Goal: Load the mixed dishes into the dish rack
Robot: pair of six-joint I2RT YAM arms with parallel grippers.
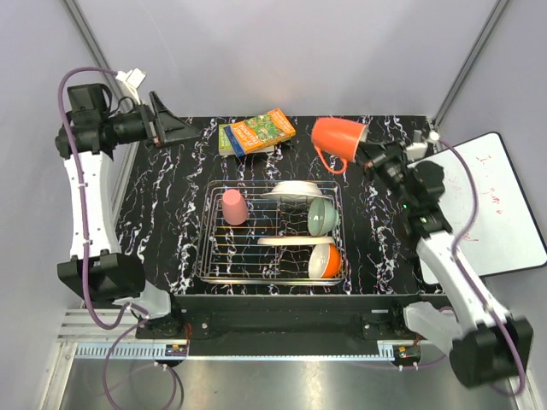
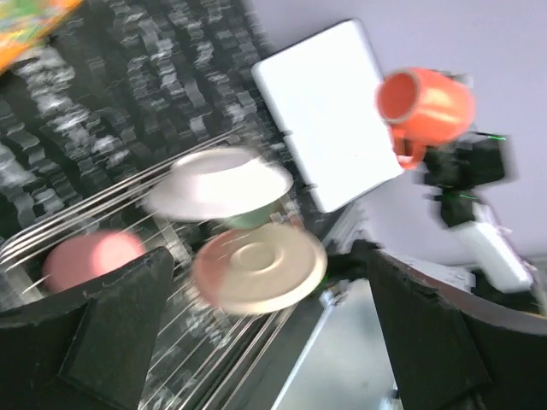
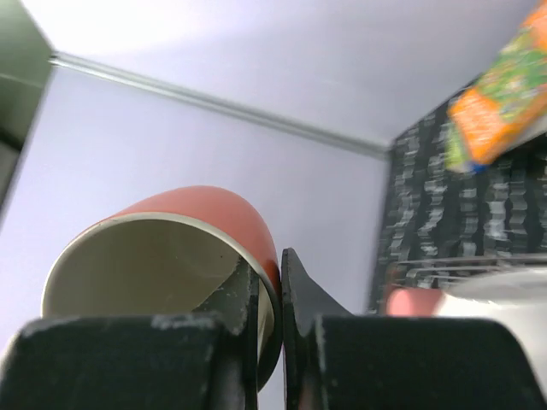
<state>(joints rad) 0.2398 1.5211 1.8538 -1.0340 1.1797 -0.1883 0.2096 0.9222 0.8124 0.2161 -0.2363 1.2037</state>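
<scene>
The right end effector (image 1: 369, 154) pinches the orange-red mug (image 1: 337, 137) by its rim, 1 finger inside and 1 outside, so it hangs tilted in the air beyond the far right corner of the dish rack (image 1: 206, 256), probably ready to be carried over it. That arm stretches forward. The left end effector (image 1: 175, 126), spread wide, hovers above the far left of the bench (image 1: 162, 213).

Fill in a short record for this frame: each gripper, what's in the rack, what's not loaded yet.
left gripper: open, empty, raised at far left
right gripper: shut on orange-red mug rim, mug in the air
dish rack: pink cup, white plate, pale green bowl, pink-and-cream plate, orange bowl
not loaded: mug only
books: on table behind rack
</scene>
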